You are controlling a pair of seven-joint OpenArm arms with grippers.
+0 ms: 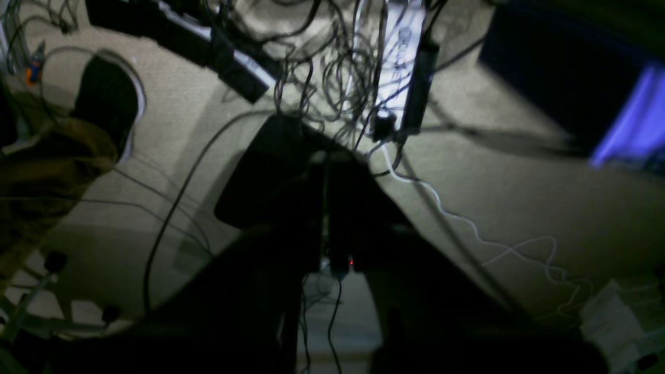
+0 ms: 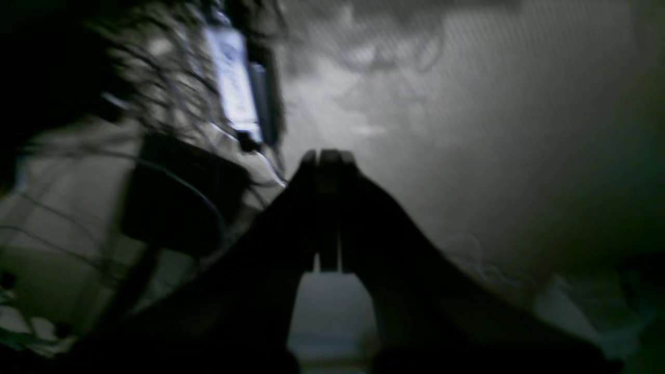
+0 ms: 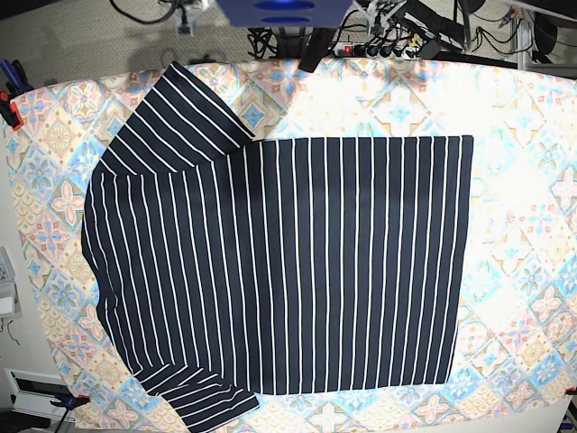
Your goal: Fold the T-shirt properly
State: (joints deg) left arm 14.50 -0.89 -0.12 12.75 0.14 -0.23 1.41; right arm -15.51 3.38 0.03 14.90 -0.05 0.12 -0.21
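The T-shirt [image 3: 288, 271] lies flat on the pastel tile-patterned tablecloth [image 3: 527, 180] in the base view, dark navy with thin white stripes. Its two short sleeves spread out at the upper left [image 3: 185, 113] and lower left [image 3: 203, 397], and the straight hem runs down the right side. Neither arm reaches over the table in that view. In the left wrist view my left gripper [image 1: 324, 161] is shut, its dark fingers pressed together and nothing between them, hanging over the carpeted floor. My right gripper [image 2: 326, 156] is likewise shut and empty, seen against dim blurred floor.
A power strip [image 1: 400, 52] and tangled cables [image 1: 332, 72] lie on the floor behind the table, with a black box [image 1: 260, 171] near them. The robot's blue base [image 3: 284, 11] stands at the table's far edge. A red-handled clamp [image 3: 9, 113] grips the left edge.
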